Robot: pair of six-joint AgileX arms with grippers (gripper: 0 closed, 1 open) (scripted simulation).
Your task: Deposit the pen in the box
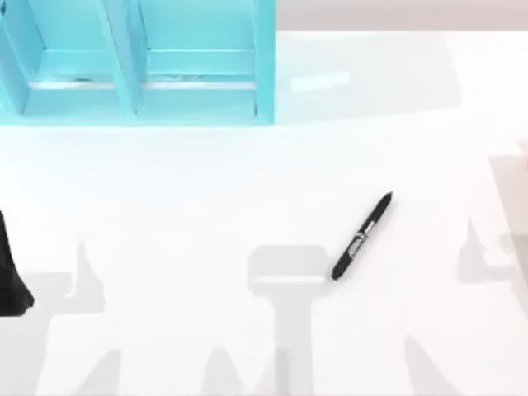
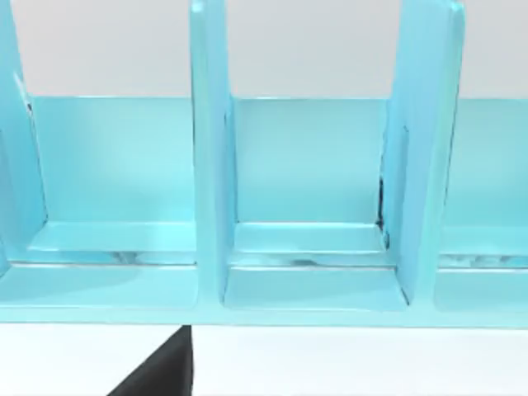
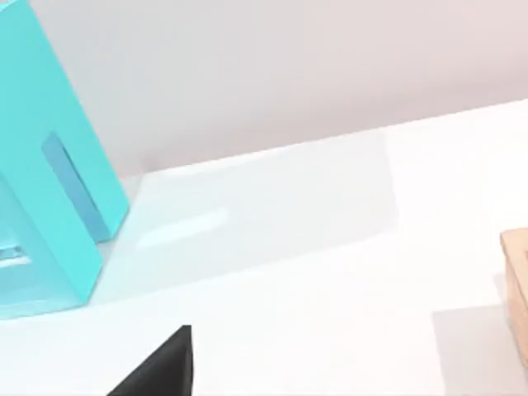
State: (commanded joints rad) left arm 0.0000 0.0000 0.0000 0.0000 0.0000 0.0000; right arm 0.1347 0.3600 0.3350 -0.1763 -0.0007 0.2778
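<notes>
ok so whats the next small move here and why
Probably bring the right arm over the pen and lower its end effector toward the middle. The pen lies loose on the table, right of centre, nothing gripping it, and well apart from the blue box at the far left. The left arm sits at the left edge.

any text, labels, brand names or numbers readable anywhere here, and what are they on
None can be read.
The pen: its silvery-grey band around the middle carries marks too small to tell whether they are text.
The turquoise box: plain dividers and walls, no lettering in the top view or the left wrist view.
The white table: no signs or numbers.
</notes>
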